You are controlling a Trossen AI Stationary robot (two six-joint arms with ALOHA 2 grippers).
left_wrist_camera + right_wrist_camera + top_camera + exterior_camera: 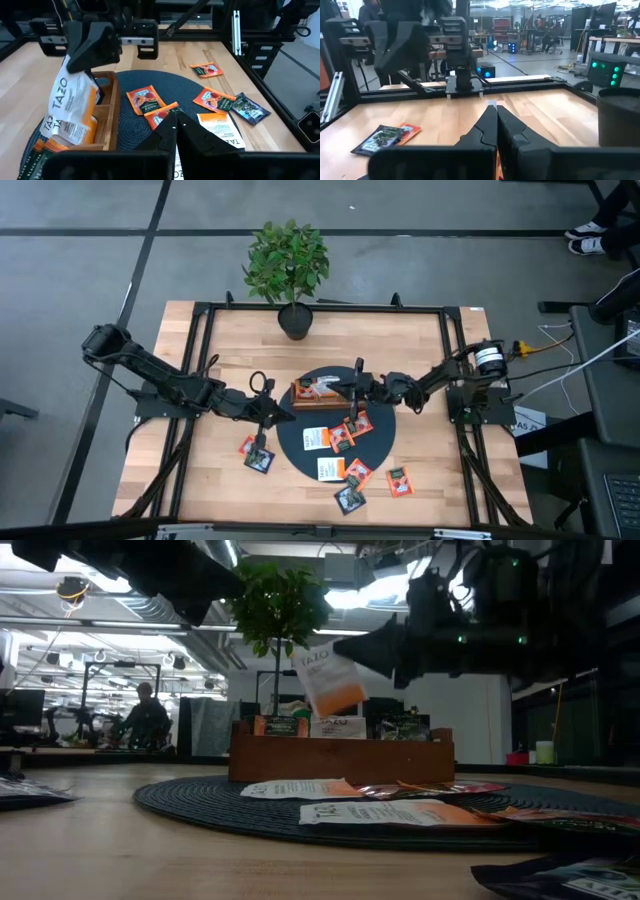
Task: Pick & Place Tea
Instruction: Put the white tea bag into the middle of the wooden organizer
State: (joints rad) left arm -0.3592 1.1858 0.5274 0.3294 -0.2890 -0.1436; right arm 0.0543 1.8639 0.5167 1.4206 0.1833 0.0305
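Tea sachet (328, 677) pinched by right end effector (356, 385) above tray's (340, 757) rim

1. I see a pale, light-wood desk (230, 370) with a black frame.
2. The round mat (385, 430) is dark, almost black, with a fine woven ribbing.
3. The tray (111, 115) is warm brown wood.
4. The sachet (72, 107) held over the tray is white above, orange below, with dark lettering.
5. Loose sachets (145, 98) on the mat are orange, white, or dark green-black.
6. The plant (288, 260) is bright green in a black pot.
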